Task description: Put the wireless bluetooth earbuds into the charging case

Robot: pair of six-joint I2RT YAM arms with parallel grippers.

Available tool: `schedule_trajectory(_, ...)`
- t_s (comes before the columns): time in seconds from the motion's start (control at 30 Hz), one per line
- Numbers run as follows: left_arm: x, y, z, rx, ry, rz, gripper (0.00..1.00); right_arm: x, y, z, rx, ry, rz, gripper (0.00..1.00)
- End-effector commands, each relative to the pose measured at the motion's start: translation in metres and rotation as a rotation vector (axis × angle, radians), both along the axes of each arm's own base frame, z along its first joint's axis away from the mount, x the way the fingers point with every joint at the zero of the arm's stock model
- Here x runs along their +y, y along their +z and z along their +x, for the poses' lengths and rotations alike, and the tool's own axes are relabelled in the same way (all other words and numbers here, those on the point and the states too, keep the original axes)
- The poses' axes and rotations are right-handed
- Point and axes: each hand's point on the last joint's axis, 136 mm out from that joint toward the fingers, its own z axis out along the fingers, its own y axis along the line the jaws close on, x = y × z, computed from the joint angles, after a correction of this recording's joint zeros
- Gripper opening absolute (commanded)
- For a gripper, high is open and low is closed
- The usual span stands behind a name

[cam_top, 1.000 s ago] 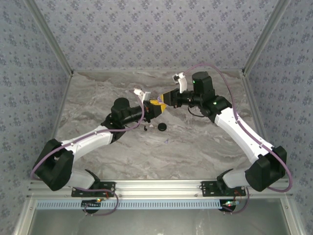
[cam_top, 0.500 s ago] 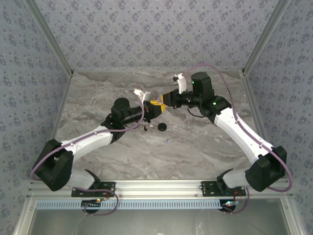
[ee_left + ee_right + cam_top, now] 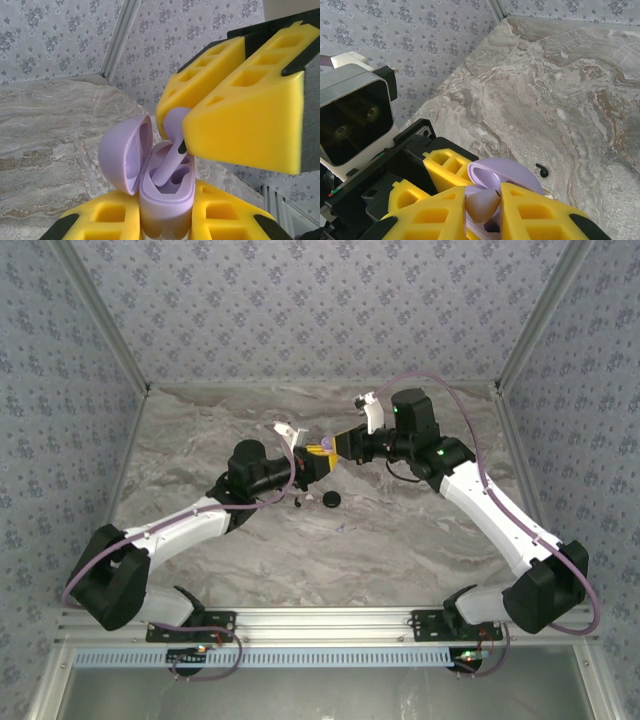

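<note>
My left gripper (image 3: 167, 222) is shut on a lilac charging case (image 3: 167, 197), held upright with its lid (image 3: 122, 155) swung open to the left. A lilac earbud (image 3: 169, 165) hangs over the case, and my right gripper (image 3: 482, 212) is shut on its rounded head (image 3: 482, 204). The tip of its stem sits inside one socket of the case; the socket beside it looks empty. In the top view both grippers, left (image 3: 315, 462) and right (image 3: 340, 444), meet above the middle of the table. A tiny black hooked piece (image 3: 542, 171) lies on the marble below.
A black round disc (image 3: 330, 499) lies on the marble table (image 3: 400, 530) just in front of the grippers, with the tiny black piece (image 3: 297, 503) to its left. Patterned walls (image 3: 320, 310) close in the back and both sides.
</note>
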Motion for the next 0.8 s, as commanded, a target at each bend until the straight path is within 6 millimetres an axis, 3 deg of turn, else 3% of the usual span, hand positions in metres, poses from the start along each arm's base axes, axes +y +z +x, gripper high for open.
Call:
schedule_trajectory(0.0, 0.002, 0.042, -0.007, -0.118, -0.010, -0.061, 0.20, -0.005, 0.002, -0.003, -0.012, -0.011, -0.028, 0.23)
schedule_trajectory(0.3, -0.006, 0.034, -0.015, -0.173, -0.043, 0.008, 0.20, -0.004, 0.009, -0.007, -0.017, 0.002, -0.015, 0.22)
schedule_trajectory(0.77, -0.005, 0.022, -0.008, -0.239, -0.019, 0.105, 0.19, -0.008, 0.019, -0.016, -0.030, 0.011, -0.004, 0.21)
